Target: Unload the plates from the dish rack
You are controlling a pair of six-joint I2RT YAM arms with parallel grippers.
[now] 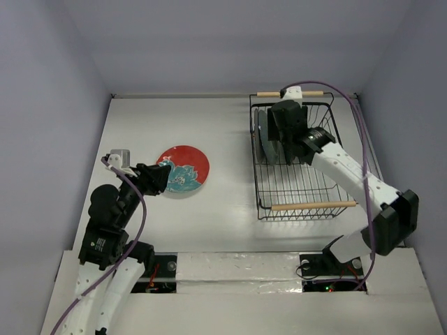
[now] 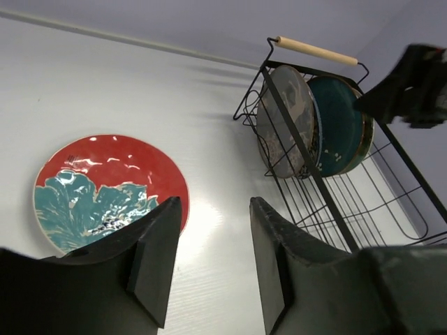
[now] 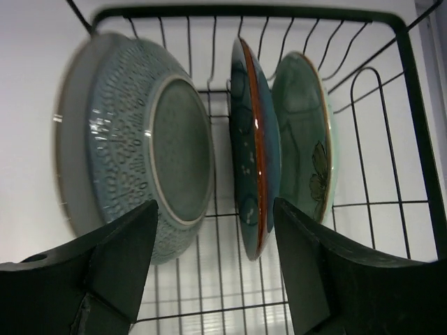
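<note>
Right fingers (image 3: 119, 258) just before upright plates (image 3: 255, 139)

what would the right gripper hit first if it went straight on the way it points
Probably the grey-blue dotted plate standing in the dish rack; the open right gripper may instead straddle its edge, as depth is unclear.
</note>
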